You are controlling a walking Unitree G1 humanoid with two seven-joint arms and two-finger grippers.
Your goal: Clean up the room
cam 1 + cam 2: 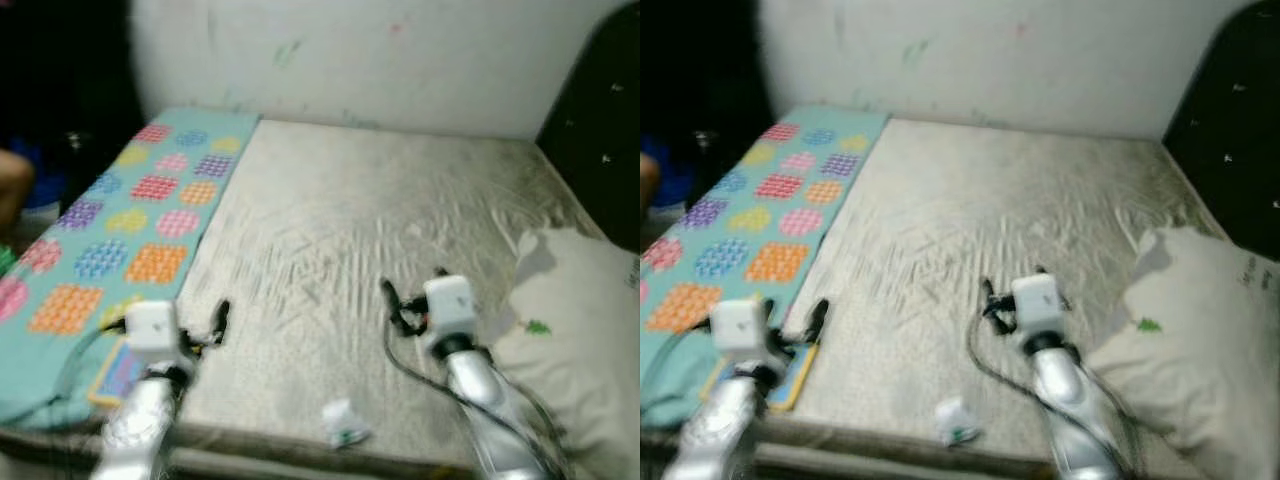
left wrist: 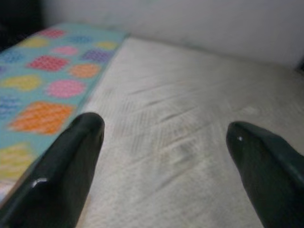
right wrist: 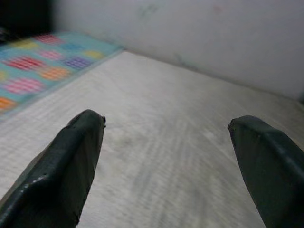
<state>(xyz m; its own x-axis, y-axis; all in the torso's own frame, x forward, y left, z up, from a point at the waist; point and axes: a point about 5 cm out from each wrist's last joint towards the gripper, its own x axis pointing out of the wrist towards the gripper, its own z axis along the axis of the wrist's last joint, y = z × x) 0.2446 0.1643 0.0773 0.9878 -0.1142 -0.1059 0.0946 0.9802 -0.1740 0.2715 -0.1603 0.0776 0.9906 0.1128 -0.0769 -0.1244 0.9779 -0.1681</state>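
I see a small crumpled white scrap (image 1: pixel 343 423) with a bit of green on it, lying on the bare mattress (image 1: pixel 380 220) close to its near edge, between my two arms. A flat colourful item (image 1: pixel 800 368) lies at the near edge too, where the mattress meets the teal blanket (image 1: pixel 130 220) with bright patterned spots, which covers the left strip of the bed. A pale pillow (image 1: pixel 575 330) with a small green mark sits at the right side, against a dark headboard (image 1: pixel 600 120). A scuffed white wall (image 1: pixel 380 55) runs along the far side.

My left gripper (image 1: pixel 215 325) is held out well above the mattress just beside the blanket's edge, forearm reaching forward from the near edge. In its wrist view the two black fingers (image 2: pixel 61 171) stand wide apart with nothing between them. My right gripper (image 1: pixel 395 305) is stretched forward over the middle of the mattress, near the pillow, a cable looping beside the silver forearm. Its fingers (image 3: pixel 66 166) are likewise spread and empty, pointing toward the wall. Both grippers are apart from the scrap.
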